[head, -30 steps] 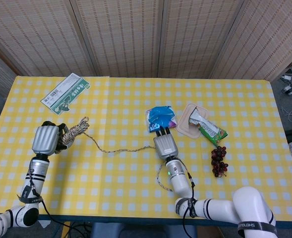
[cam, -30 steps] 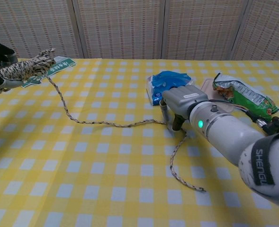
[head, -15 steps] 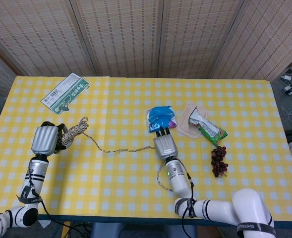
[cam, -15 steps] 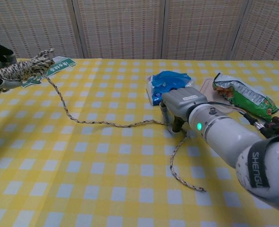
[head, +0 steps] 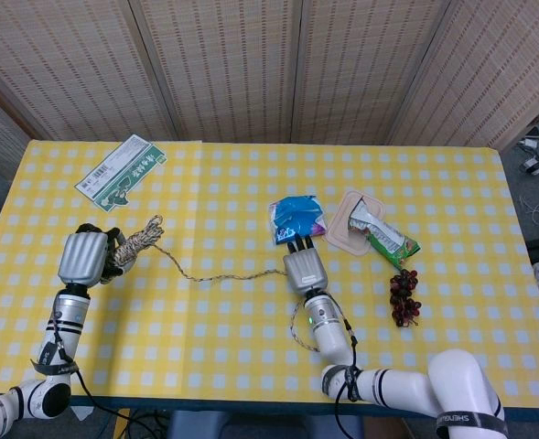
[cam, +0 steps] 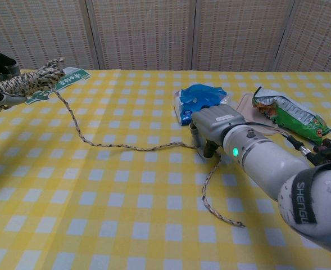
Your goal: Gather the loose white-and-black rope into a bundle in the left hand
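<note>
Little has shifted: left hand (head: 88, 257) grips the rope (cam: 126, 147) bundle; right hand (cam: 211, 128) pinches the slack, feeding next.

L hand (head: 88, 257) fisted; R hand (head: 305, 268) fingers (cam: 208, 149) down.

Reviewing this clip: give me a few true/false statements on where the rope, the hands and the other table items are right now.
1. The left hand holds a coiled bundle of the rope. True.
2. The whole rope is already gathered. False: a long strand runs across the tablecloth to the right hand, with a loose tail beyond it.
3. The right hand rests at the rope near the blue packet. True.
4. The bunch of grapes lies beside the left hand. False: it lies on the right, below the green snack bag.
5. The green-and-white card lies at the far left of the table. True.
</note>
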You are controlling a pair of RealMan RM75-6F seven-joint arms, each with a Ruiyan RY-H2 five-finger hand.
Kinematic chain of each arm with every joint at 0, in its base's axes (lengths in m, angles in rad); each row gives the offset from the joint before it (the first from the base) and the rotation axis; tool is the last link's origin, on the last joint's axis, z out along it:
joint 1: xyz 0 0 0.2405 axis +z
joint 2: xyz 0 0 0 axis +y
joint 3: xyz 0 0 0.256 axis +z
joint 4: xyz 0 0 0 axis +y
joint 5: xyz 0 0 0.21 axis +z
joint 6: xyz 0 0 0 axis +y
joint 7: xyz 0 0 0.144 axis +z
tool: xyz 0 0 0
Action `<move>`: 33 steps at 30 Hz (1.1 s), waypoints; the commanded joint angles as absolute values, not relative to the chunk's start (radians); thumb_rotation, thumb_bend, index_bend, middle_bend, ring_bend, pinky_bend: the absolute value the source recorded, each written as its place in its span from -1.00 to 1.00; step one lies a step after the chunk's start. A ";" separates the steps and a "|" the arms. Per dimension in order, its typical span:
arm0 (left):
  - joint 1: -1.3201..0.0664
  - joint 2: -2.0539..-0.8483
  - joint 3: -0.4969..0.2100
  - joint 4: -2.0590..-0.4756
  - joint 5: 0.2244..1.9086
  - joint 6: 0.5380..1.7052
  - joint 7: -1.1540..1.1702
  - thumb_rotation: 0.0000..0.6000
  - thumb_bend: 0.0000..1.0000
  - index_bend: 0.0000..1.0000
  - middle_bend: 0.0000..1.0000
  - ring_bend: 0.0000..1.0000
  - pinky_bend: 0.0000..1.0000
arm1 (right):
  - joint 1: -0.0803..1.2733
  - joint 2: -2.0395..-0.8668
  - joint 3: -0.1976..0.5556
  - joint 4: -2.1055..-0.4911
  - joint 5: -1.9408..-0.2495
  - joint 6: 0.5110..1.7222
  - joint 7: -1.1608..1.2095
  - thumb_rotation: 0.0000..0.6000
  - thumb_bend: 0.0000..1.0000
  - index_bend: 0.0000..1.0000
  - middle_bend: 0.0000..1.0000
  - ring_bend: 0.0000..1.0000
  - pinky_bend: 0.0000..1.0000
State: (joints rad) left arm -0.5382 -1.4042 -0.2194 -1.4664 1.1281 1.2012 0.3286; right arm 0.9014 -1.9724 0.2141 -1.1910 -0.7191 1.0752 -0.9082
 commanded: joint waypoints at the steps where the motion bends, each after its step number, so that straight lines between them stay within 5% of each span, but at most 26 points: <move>1: -0.539 -1.404 -0.221 -1.465 1.127 1.200 0.328 0.70 -0.50 0.35 0.40 -0.01 -0.45 | 0.899 -1.974 0.215 -1.190 -0.724 1.075 -0.905 1.00 -0.14 0.12 -0.60 -0.92 -0.85; 13: -0.557 -1.399 -0.242 -1.452 1.111 1.189 0.342 0.71 -0.50 0.36 0.40 -0.02 -0.46 | 0.873 -1.910 0.243 -1.292 -0.778 1.105 -0.860 1.00 0.03 0.17 -0.58 -0.92 -0.85; 33: -0.713 -1.448 -0.343 -1.502 0.923 1.144 0.561 0.87 -0.50 0.36 0.40 -0.01 -0.45 | 0.918 -1.592 0.305 -1.779 -0.987 1.117 -0.857 1.00 0.03 0.20 -0.53 -0.92 -0.85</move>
State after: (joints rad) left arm -0.7032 -1.4407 -0.3408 -1.4917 0.9294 1.1414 0.5501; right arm 0.8992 -1.6101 0.2846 -1.7596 -0.9749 1.1254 -0.8542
